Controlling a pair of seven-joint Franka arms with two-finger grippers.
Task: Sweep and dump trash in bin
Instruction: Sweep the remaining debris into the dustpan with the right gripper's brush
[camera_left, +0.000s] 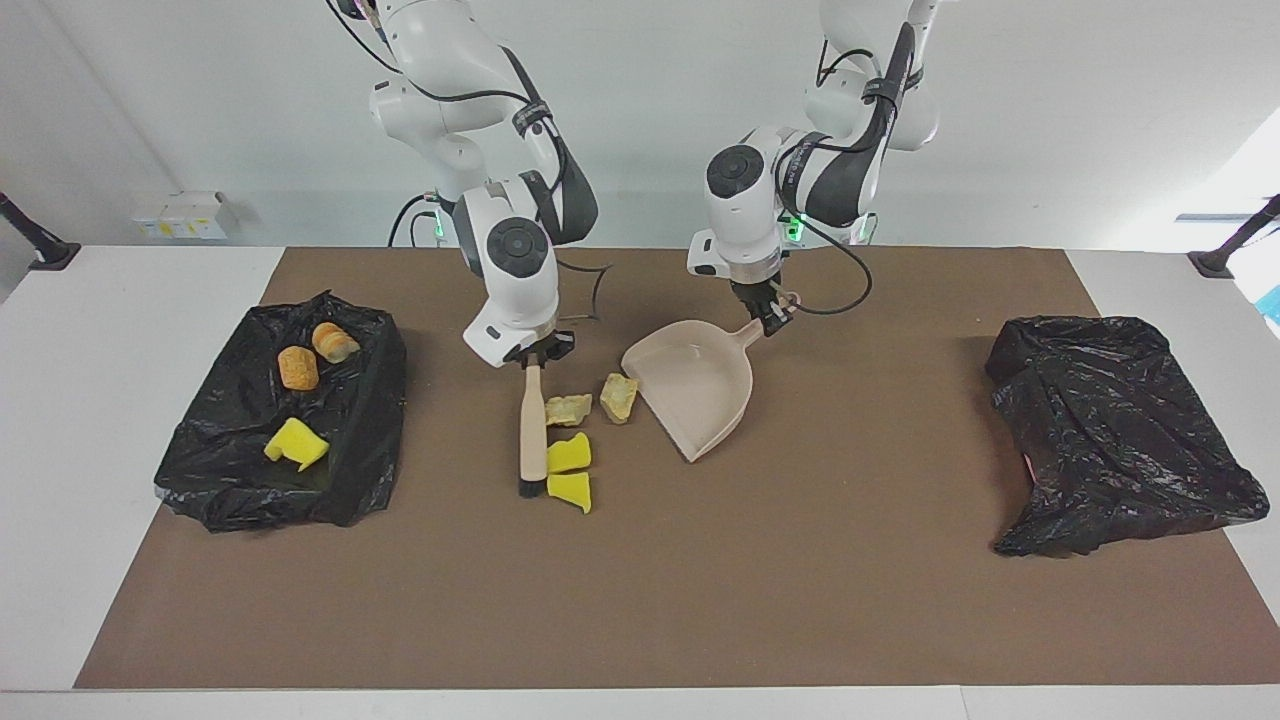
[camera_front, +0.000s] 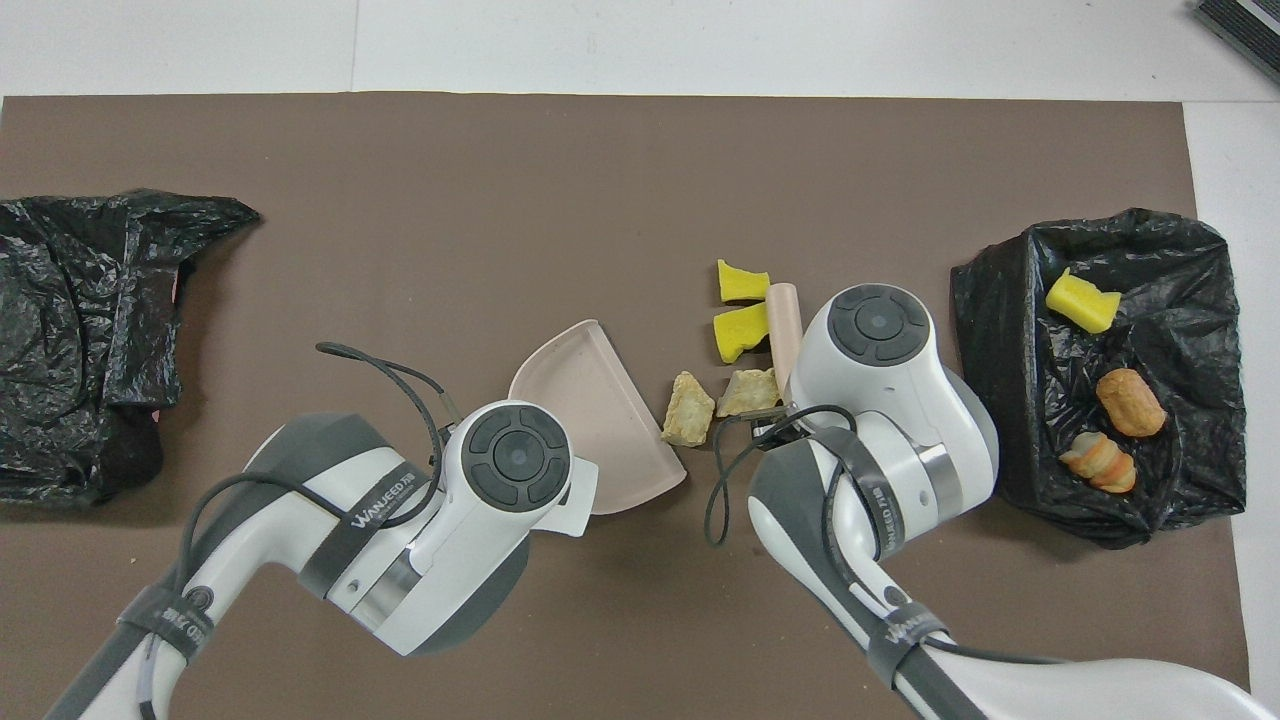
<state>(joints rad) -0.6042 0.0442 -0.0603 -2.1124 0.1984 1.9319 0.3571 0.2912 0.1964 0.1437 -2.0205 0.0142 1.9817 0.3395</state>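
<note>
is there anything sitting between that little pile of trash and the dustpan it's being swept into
Nothing visible. The four loose trash pieces lie on the brown mat beside the brush, and the beige lump nearest the dustpan already sits at its open edge, with only bare mat between.
</note>
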